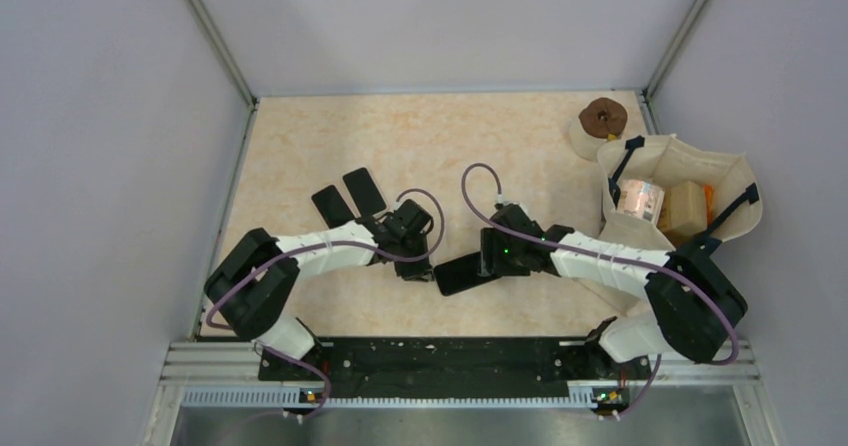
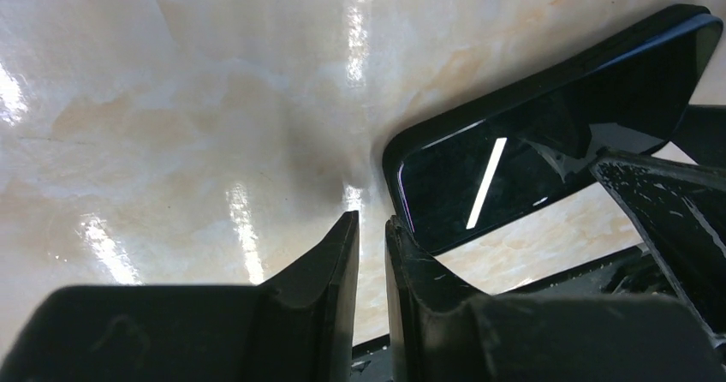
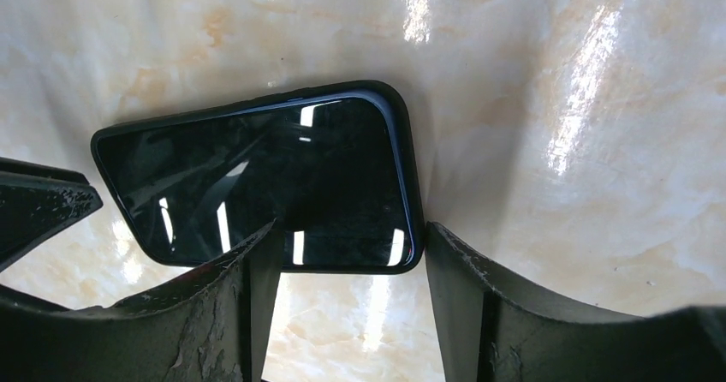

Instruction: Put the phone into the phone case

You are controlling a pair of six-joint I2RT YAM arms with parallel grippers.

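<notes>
Phone: a black phone [image 1: 460, 274] lies flat and screen-up on the table [image 1: 400, 136], toward the near edge and between the two arms.
Left gripper: the left gripper [image 1: 418, 270] is just beside the phone's left end. The top view does not show how wide it stands. Its wrist view does: the fingers [image 2: 336, 266] are drawn almost together with only a slit between them, and nothing is in that slit.
Left wrist extra: the phone's corner shows just right of the fingertips (touching or not, I cannot tell). A scuffed tip of the other arm's finger shows at the right edge.
Right gripper: the right gripper [image 1: 488, 259] is over the phone's right end. Its wrist view shows the fingers [image 3: 248, 301] spread wide, one crossing the phone's long edge and the other just past its short end. They are not pinching it.
Right wrist extra: a dark raised rim runs round the glass. Whether that is a case, I cannot tell.
Only from above: two flat black slabs [image 1: 363, 190] lie side by side beyond the left arm, well apart from the phone. A cloth bag [image 1: 660, 151] holding packets stands at the right, with a roll [image 1: 603, 121] just behind it.
</notes>
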